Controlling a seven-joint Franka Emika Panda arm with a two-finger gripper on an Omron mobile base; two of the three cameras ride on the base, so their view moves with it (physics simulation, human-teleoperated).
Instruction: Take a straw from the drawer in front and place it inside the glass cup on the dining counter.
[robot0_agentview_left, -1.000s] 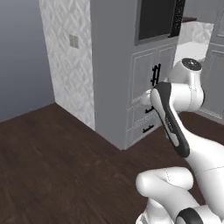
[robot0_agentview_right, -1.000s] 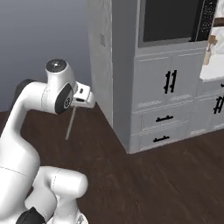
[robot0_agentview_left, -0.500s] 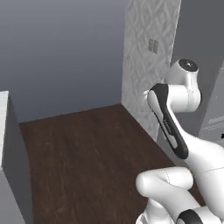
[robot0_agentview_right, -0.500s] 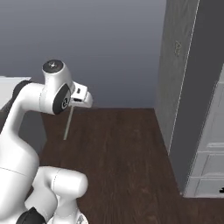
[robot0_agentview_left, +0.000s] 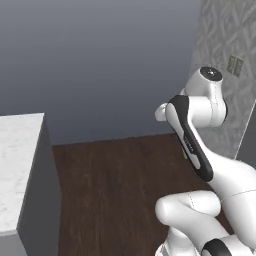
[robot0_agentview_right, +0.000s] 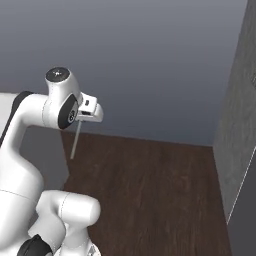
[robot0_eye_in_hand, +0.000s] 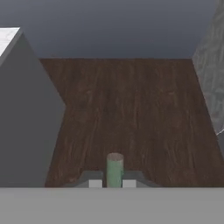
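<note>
Two rear base views and hand view, sharing dark floor (robot0_agentview_left: 115, 180).

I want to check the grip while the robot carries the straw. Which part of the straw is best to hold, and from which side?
Its upper end, from above, much as now: the gripper is shut on the top of the straw, which hangs nearly upright. The shaft is thin and round, so the jaws pinch across it, and the long lower part is free.

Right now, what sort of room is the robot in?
Probably an open stretch of a home kitchen: dark wood plank floor, a white marble-look counter on a grey base, and a patterned grey wall with a switch plate.
</note>
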